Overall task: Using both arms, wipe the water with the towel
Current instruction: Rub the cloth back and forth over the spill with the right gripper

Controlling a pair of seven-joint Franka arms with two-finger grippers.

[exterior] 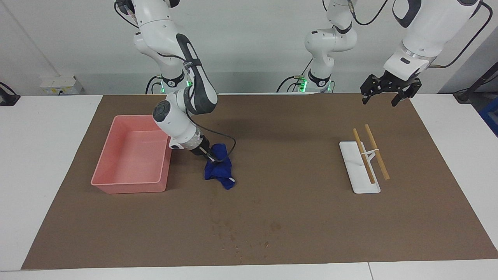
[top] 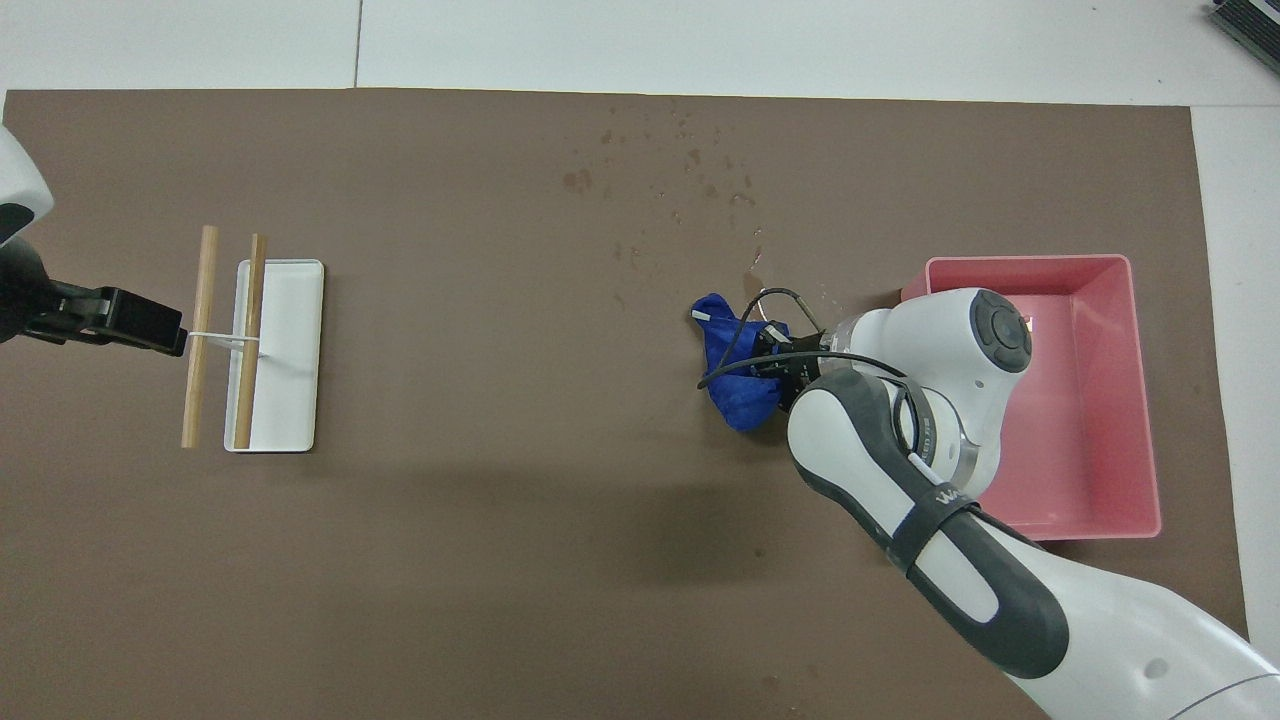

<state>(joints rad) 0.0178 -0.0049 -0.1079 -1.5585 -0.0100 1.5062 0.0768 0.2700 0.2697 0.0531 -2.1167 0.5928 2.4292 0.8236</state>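
Both arms split the work as I read it: right gripper (exterior: 212,156) has its jaws clamped on the blue towel (exterior: 219,171), bunched beside the pink tray (exterior: 102,163) on the counter (exterior: 295,217), nearer the robots than the water (exterior: 241,233), while left gripper (exterior: 389,93) waits, jaws wide, over the white stand (exterior: 360,167).

A brown mat (exterior: 295,217) (top: 500,560) covers most of the white table (exterior: 42,155) (top: 700,40). Toward the right arm's end, an empty pink tray (exterior: 116,186) (top: 1145,400) rests on the mat. Toward the left arm's end lies a flat white stand (exterior: 356,173) (top: 290,340). It carries two wooden sticks (exterior: 376,151) (top: 200,340) side by side on a thin white wire support, tilted and overhanging the stand's edge.
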